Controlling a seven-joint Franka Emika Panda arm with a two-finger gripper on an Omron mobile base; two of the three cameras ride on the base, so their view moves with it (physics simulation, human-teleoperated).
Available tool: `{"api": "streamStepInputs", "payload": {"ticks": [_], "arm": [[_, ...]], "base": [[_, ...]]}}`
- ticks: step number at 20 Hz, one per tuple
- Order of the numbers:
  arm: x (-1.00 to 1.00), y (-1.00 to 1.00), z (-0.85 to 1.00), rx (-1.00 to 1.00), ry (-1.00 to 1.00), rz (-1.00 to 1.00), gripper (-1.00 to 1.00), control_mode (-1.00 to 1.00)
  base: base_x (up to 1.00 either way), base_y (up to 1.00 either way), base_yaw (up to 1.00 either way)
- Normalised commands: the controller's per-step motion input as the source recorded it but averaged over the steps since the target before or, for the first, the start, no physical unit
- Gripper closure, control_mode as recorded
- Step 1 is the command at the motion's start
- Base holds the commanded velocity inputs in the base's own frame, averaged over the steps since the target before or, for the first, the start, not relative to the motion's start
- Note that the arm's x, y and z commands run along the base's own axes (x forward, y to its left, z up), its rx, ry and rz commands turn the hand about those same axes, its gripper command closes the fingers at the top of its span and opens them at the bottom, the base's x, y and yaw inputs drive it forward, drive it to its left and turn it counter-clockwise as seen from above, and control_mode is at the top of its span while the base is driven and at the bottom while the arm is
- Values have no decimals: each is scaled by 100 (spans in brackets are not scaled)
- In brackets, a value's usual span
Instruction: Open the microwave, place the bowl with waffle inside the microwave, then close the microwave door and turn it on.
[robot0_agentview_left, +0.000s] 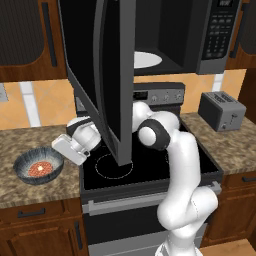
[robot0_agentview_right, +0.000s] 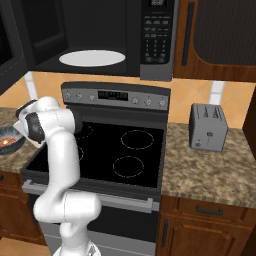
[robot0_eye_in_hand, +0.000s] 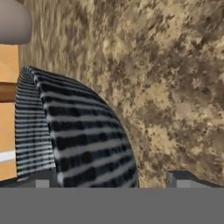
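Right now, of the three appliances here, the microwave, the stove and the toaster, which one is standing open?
The microwave up above the stove: its door is swung wide, showing the white turntable inside. The silver toaster just sits on the counter to the right.

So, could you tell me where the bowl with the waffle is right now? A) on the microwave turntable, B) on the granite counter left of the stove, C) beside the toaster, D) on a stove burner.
B: the bowl with the waffle in it sits on the counter left of the stove, while the microwave turntable is bare.
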Motion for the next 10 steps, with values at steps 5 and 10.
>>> {"api": "streamStepInputs", "payload": {"ticks": [5, 10], "arm": [[0, 0, -5, 0, 1, 0, 100, -100], [0, 0, 0, 0, 0, 0, 100, -100]], "base": [[0, 0, 0], [0, 0, 0]]}}
